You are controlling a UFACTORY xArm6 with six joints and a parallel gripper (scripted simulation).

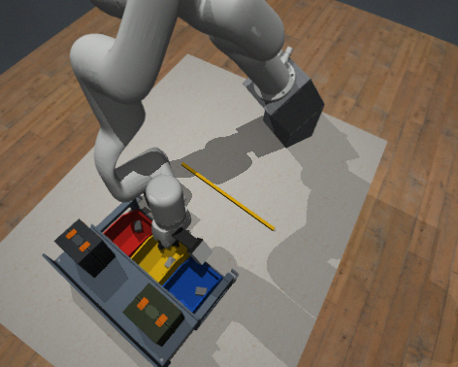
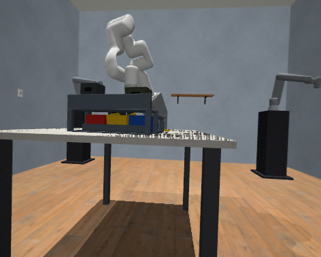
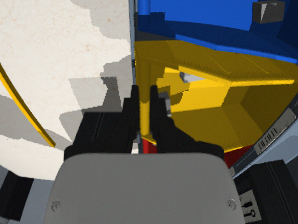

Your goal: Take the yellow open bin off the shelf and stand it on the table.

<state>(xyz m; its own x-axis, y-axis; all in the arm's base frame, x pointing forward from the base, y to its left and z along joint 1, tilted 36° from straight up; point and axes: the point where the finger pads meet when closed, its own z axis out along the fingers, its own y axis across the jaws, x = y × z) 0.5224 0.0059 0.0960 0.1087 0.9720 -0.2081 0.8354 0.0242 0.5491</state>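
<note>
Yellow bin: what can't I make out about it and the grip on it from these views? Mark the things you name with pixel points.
- Yellow bin's (image 1: 149,257) (image 2: 117,120) (image 3: 255,105) underside: exterior, behind the shelf's (image 1: 115,291) (image 2: 108,128) (image 3: 280,145) lower rail.
- Grey part's (image 1: 170,262) (image 3: 190,77) full outline: wrist, behind the bin wall.
- Hand's (image 1: 168,245) (image 3: 144,87) fingertips: exterior, behind shelf and boxes (image 2: 92,88) (image 2: 138,90).

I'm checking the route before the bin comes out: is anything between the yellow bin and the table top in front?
The shelf's upper deck blocks the back of the yellow bin from above; the yellow rod lies across the table top ahead.
</note>
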